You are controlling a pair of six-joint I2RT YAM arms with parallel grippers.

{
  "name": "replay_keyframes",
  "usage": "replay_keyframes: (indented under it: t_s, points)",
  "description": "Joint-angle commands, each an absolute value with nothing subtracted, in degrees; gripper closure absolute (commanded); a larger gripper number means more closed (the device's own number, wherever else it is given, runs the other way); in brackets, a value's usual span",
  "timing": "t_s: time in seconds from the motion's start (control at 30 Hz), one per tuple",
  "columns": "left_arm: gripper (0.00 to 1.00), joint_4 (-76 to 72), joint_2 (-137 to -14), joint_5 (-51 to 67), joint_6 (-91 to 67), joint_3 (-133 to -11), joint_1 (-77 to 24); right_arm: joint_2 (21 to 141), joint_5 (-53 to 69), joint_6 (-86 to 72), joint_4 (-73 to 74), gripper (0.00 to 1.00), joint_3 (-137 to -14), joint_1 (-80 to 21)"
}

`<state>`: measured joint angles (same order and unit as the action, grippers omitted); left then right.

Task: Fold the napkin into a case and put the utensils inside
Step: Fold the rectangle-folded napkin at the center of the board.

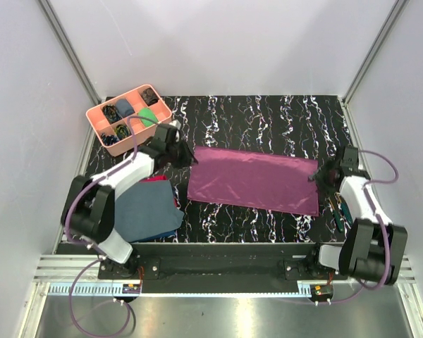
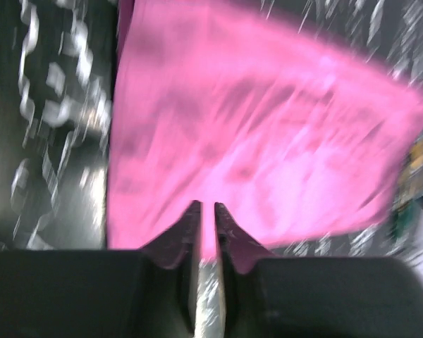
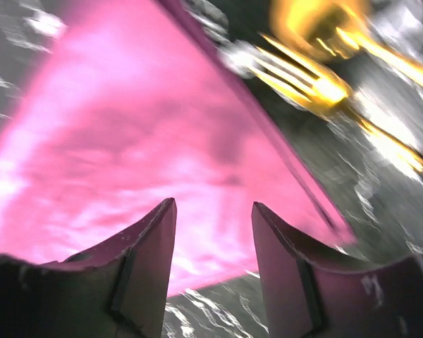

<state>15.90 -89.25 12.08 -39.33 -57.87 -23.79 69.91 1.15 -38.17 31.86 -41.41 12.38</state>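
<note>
On the table (image 1: 268,113) lies the napkin (image 1: 254,179) (flat, oblong).

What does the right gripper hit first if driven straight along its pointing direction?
Most likely the napkin: the right gripper, jaws open, aims onto the cloth just inside its corner. The golden fork lies off to one side, out of that line. Blur makes depth uncertain.

Top view sharp, evenly lit; both wrist views motion-blurred, napkin (image 2: 254,141) blown-out pink, glare on utensils (image 3: 307,79) upper right of right-wrist frame.
</note>
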Motion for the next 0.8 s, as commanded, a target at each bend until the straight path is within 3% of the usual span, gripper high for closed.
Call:
replay_keyframes:
  t_s: [0.0, 0.07, 0.17, 0.47, 0.77]
  points:
    - [0.90, 6.25, -99.21, 18.19, -44.03, -66.78, -21.88, 78.20, 7.29, -33.40, 21.19, 0.44, -51.31, 12.57]
    - [0.93, 4.75, -104.66, 18.02, -43.95, -71.25, -21.62, 84.97, 7.30, -32.26, 21.18, 0.48, -56.92, 12.57]
    - [0.94, 1.07, -109.68, 20.30, -46.22, -74.87, -20.92, 92.80, 8.96, -30.68, 21.27, 0.66, -63.18, 12.57]
    - [0.96, 3.16, -120.23, 20.21, -49.65, -81.56, -18.02, 102.83, 9.67, -30.06, 20.74, 0.73, -68.64, 12.57]
    - [0.93, 10.70, -124.70, 20.56, -48.43, -84.54, -14.68, 108.10, 2.46, -27.78, 21.01, 0.73, -70.84, 12.66]
